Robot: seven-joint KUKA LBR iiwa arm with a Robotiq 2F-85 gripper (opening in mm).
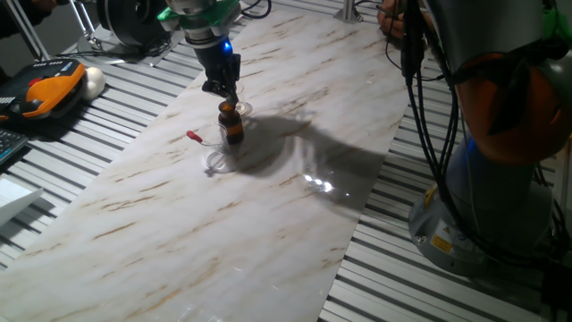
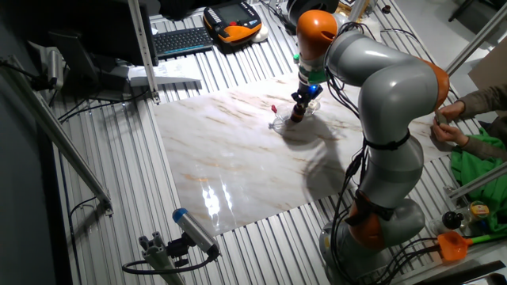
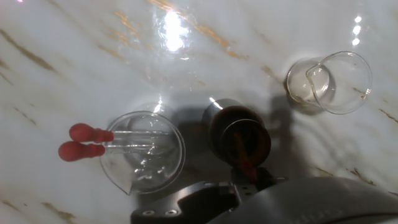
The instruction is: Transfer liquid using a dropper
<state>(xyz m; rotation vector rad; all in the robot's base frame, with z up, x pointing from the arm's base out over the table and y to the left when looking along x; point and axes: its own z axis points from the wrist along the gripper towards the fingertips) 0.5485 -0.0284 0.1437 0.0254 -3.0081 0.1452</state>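
Gripper (image 1: 229, 93) hangs over the amber bottle (image 3: 236, 134), its grip unclear; two red-bulbed droppers (image 3: 87, 142) lie across a beaker (image 3: 143, 152) at nine o'clock.

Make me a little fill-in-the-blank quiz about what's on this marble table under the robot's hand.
1. The two droppers have bulbs coloured ____.
2. Their glass tips rest inside a clear ____, lying side by side.
3. The gripper hovers directly above the ____ bottle.
4. Clear glass beakers on the table number ____.

Missing words: red; beaker; amber; two
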